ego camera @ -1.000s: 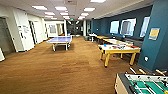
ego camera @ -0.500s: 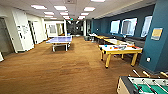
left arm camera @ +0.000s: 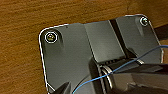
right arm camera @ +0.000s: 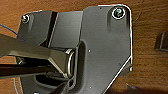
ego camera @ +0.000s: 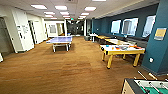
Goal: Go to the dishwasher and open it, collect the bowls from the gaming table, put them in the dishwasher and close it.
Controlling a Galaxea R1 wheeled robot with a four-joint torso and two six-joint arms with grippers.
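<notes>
Facing a long room with brown floor [ego camera: 62, 72]. Gaming table [ego camera: 122, 50] at right of centre, bowls [ego camera: 117, 47] on top. Foosball table [ego camera: 147, 87] at lower right. Cannot tell either gripper's state.

Dark wrist plate [left arm camera: 75, 62] — white-edged, round corner fittings [left arm camera: 51, 37]; thin blue cable [left arm camera: 140, 58]; grey jointed bar [right arm camera: 37, 53].

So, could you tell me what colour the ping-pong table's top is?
Blue, seen best in the head view: the ping-pong table.
</notes>
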